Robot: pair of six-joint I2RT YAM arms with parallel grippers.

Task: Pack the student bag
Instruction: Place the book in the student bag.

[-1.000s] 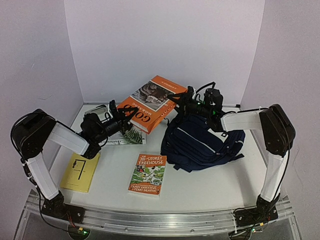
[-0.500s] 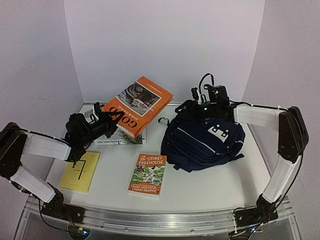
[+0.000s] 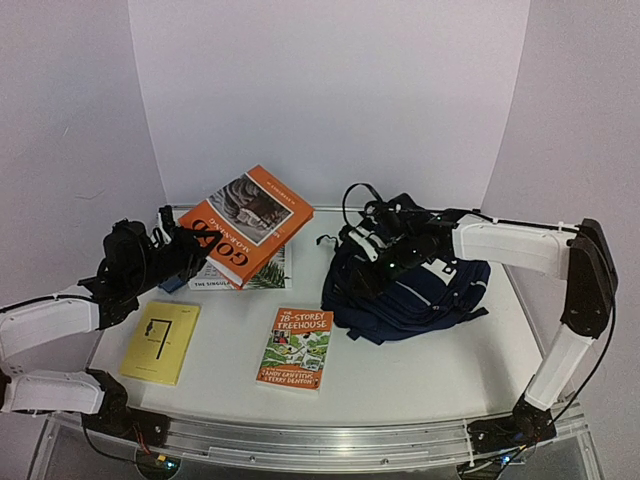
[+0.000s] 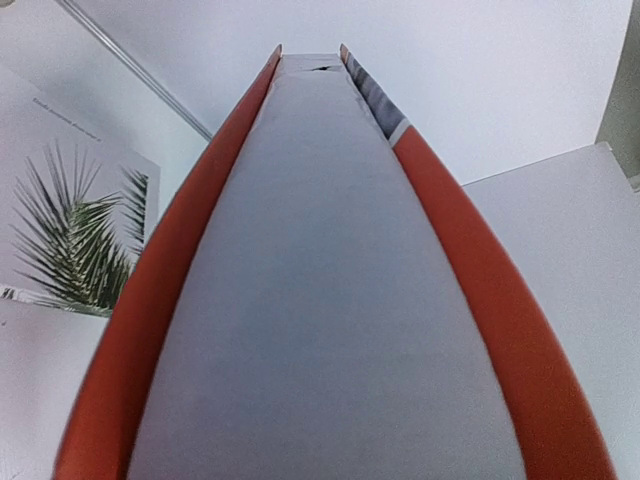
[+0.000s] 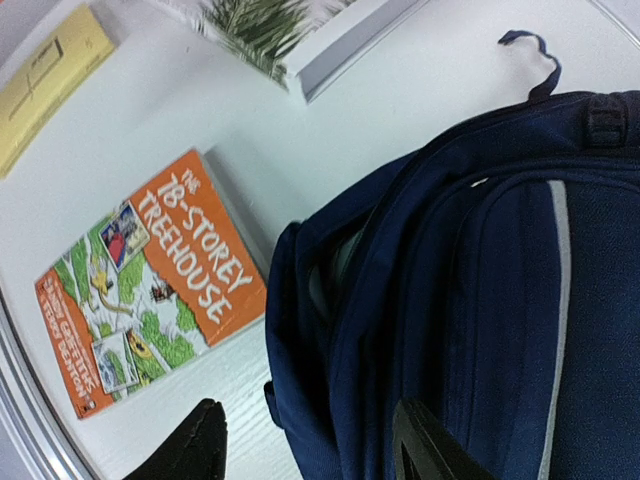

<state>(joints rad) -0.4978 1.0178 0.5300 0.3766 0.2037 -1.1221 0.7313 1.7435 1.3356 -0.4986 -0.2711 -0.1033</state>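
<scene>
The student bag [image 3: 420, 290], a dark navy backpack with pale zip lines, lies at the right of the table. It fills the right half of the right wrist view [image 5: 480, 300], with a gap showing in its left side. My right gripper [image 3: 381, 260] hovers over the bag's left part, open and empty [image 5: 310, 450], with one finger above the table and one above the bag. My left gripper [image 3: 192, 248] is shut on a large orange book [image 3: 247, 220] and holds it tilted above the table's left. In the left wrist view the book's page edge [image 4: 320, 300] hides the fingers.
A "78-Storey Treehouse" book [image 3: 296, 347] lies in front of the bag and also shows in the right wrist view [image 5: 140, 280]. A yellow booklet [image 3: 162, 342] lies front left. A white book with a palm leaf [image 3: 250, 276] lies under the raised orange book. White walls enclose the table.
My left arm has drawn back to the left, carrying the orange book that way. My right gripper has moved from the bag's top rear down over its left side.
</scene>
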